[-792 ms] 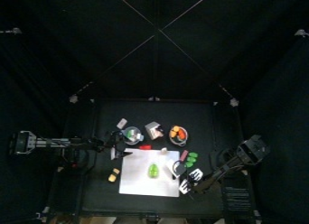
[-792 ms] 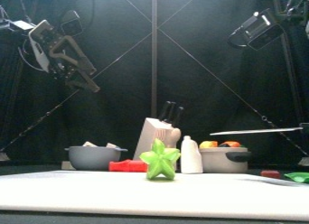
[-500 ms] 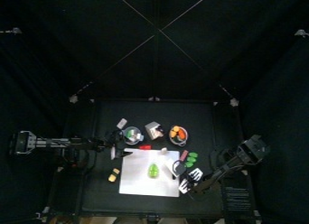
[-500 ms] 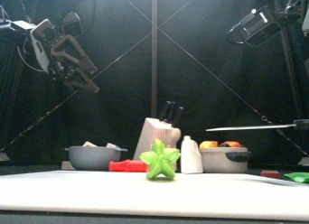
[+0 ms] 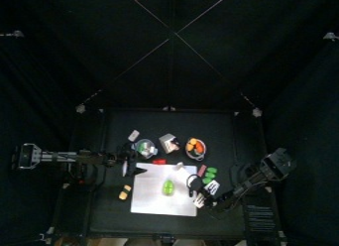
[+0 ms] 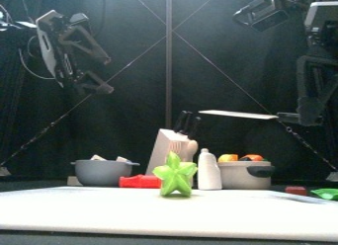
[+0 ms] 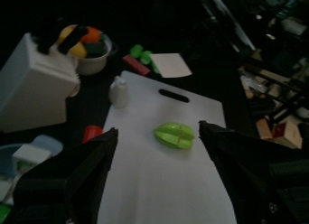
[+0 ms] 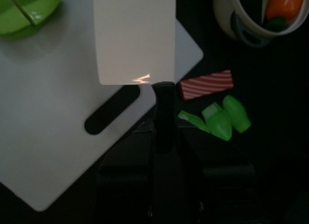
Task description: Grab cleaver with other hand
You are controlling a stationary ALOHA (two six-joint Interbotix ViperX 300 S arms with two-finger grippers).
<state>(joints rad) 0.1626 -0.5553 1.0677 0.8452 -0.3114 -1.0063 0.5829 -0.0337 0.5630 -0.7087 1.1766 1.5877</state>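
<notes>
The cleaver has a broad pale blade and a dark handle. My right gripper is shut on that handle and holds the blade flat over the white cutting board. In the front view the cleaver shows edge-on, high above the table, sticking out to the left of the right gripper. My left gripper is open and holds nothing. It hangs high on the left, well apart from the blade.
A green star fruit sits on the cutting board. Behind it stand a knife block, a white bottle, a grey bowl and a bowl of fruit. A red strip and green pieces lie beside the board.
The right gripper has lifted the cleaver higher and carried it leftward, toward the middle of the table. The left arm has hardly moved and stays open.
</notes>
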